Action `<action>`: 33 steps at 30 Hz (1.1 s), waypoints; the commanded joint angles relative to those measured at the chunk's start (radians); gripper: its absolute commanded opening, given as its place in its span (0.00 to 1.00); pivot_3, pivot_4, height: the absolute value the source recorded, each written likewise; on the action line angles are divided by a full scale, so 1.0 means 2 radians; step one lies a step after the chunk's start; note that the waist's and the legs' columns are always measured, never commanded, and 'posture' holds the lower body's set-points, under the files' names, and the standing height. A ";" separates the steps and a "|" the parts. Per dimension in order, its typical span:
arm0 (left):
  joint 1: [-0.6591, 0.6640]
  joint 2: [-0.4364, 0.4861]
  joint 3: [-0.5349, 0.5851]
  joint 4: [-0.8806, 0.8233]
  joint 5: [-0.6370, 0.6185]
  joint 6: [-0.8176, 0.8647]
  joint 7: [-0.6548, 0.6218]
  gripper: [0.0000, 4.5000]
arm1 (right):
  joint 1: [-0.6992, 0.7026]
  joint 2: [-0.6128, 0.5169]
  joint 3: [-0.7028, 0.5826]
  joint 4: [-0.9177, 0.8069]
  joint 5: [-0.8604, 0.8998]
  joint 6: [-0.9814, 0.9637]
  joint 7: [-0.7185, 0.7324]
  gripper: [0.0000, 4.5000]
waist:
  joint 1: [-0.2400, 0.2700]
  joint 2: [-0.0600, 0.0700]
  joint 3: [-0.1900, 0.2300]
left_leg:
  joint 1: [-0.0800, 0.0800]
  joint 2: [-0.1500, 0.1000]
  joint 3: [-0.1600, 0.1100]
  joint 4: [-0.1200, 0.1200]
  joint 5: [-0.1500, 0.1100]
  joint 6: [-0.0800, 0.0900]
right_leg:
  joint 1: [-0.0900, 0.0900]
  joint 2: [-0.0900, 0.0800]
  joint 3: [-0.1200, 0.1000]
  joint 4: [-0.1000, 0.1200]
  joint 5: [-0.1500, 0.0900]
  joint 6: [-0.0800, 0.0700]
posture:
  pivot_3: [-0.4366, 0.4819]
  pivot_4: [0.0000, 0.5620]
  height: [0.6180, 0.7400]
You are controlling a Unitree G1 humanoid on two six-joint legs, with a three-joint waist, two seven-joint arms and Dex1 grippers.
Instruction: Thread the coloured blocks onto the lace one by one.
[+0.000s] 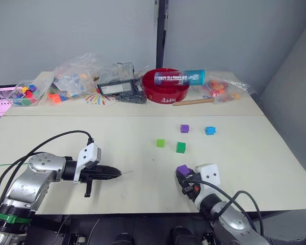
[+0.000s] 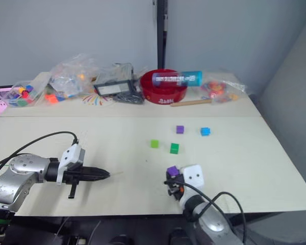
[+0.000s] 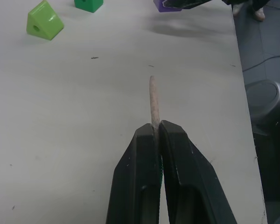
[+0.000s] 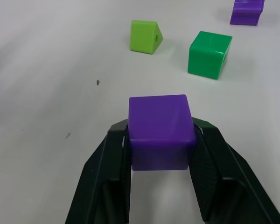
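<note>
My left gripper (image 3: 156, 127) is shut on the lace (image 3: 153, 98), whose pale stiff tip sticks out ahead of the fingers and points right, just above the table. Low over the table's front, my right gripper (image 4: 161, 135) is shut on a purple block (image 4: 159, 126), also seen in the head view (image 1: 182, 169). The lace tip (image 1: 126, 173) and that block are about a hand's width apart. Behind them on the table lie a light green block (image 1: 160, 143), a darker green block (image 1: 180, 147), a second purple block (image 1: 184, 128) and a sky blue block (image 1: 209, 130).
Along the far side of the table (image 1: 234, 153) stand a red bowl (image 1: 163, 88) with a teal tube (image 1: 186, 77) across it, clear bags of toy pieces (image 1: 76, 75), a black device (image 1: 116, 88) and a wooden stick (image 1: 194, 101). Both grippers are near the table's front edge.
</note>
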 commanded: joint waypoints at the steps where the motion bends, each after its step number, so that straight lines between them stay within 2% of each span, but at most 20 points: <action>1: 0.000 0.010 0.008 -0.008 -0.001 -0.006 -0.007 0.00 | -0.005 0.011 0.020 0.025 -0.007 -0.014 0.001 0.26 | 0.000 0.000 0.000 | 0.000 0.000 0.000 0.000 0.000 0.000 | 0.000 0.000 0.000 0.000 0.001 -0.002 | 0.48 0.27 0.92; 7: -0.004 0.017 0.011 -0.003 -0.002 -0.006 -0.013 0.00 | -0.002 0.025 0.017 0.046 0.005 -0.008 0.011 0.26 | -0.001 0.000 0.000 | 0.000 0.001 0.000 0.000 0.000 0.000 | 0.000 0.001 0.000 0.000 0.001 -0.002 | 0.48 0.27 0.92; 9: -0.006 0.018 0.010 0.000 -0.002 -0.007 -0.014 0.00 | 0.000 0.020 0.011 0.044 0.003 -0.013 0.014 0.49 | -0.001 0.000 0.000 | 0.000 0.001 0.000 0.000 0.000 0.000 | 0.000 0.001 0.000 0.000 0.001 -0.002 | 0.48 0.27 0.92; 10: -0.006 0.018 0.010 0.001 -0.001 -0.006 -0.014 0.00 | 0.001 0.013 0.005 0.039 0.006 -0.018 0.023 0.57 | -0.001 0.000 0.000 | 0.000 0.001 0.000 0.000 0.000 0.000 | 0.000 0.001 0.000 0.000 0.001 -0.002 | 0.48 0.27 0.92; 13: -0.005 0.017 0.011 0.001 -0.002 -0.006 -0.013 0.00 | 0.003 -0.008 -0.020 0.017 0.026 -0.024 0.052 0.78 | 0.001 0.000 0.000 | 0.000 0.001 0.000 0.000 0.000 0.000 | 0.000 0.001 0.000 0.000 0.001 -0.002 | 0.48 0.27 0.92; 14: -0.004 0.016 0.012 0.000 -0.002 -0.006 -0.011 0.00 | 0.001 -0.023 -0.031 0.009 0.035 -0.023 0.067 0.88 | 0.001 0.000 0.000 | 0.000 0.001 0.000 0.000 0.000 0.000 | 0.000 0.001 0.000 0.000 0.001 -0.002 | 0.48 0.27 0.92; 16: 0.000 0.015 0.013 -0.004 -0.003 -0.005 -0.007 0.00 | -0.006 -0.061 -0.055 -0.001 0.056 -0.022 0.109 1.00 | 0.002 0.000 0.000 | 0.000 0.001 0.000 0.000 0.000 0.000 | 0.000 0.001 0.000 0.000 0.001 -0.002 | 0.48 0.27 0.92; 19: 0.006 0.013 0.017 -0.010 -0.005 -0.004 0.000 0.00 | -0.027 -0.126 -0.087 0.008 0.087 -0.034 0.183 1.00 | 0.000 -0.001 0.000 | 0.000 0.001 0.000 0.000 0.000 0.000 | 0.000 0.001 0.000 0.000 0.001 -0.002 | 0.48 0.27 0.92; 22: 0.014 0.014 0.021 -0.018 -0.007 -0.003 0.004 0.00 | -0.071 -0.194 -0.113 0.042 0.140 -0.056 0.300 1.00 | -0.001 -0.001 0.000 | 0.000 0.002 0.000 0.000 0.000 0.000 | 0.000 0.002 0.000 0.000 0.001 -0.003 | 0.48 0.27 0.92; 26: 0.022 0.015 0.024 -0.028 -0.009 -0.001 0.008 0.00 | -0.140 -0.271 -0.089 0.106 0.156 -0.081 0.436 1.00 | 0.001 -0.001 0.000 | 0.000 0.002 0.000 0.000 0.000 0.000 | 0.000 0.002 0.000 0.000 0.001 -0.003 | 0.48 0.27 0.92; 29: 0.029 0.018 0.027 -0.042 -0.011 0.004 0.011 0.00 | -0.217 -0.295 -0.043 0.179 0.127 -0.131 0.527 1.00 | 0.000 -0.001 0.000 | 0.000 0.002 0.000 0.000 0.000 0.000 | 0.000 0.003 0.000 0.000 0.001 -0.003 | 0.48 0.27 0.92; 33: 0.043 0.022 0.035 -0.062 -0.017 0.012 0.013 0.00 | -0.299 -0.284 0.016 0.300 0.068 -0.230 0.607 1.00 | 0.001 -0.001 0.000 | 0.000 0.003 0.000 0.000 0.000 0.000 | 0.000 0.003 0.000 0.000 0.001 -0.003 | 0.48 0.27 0.92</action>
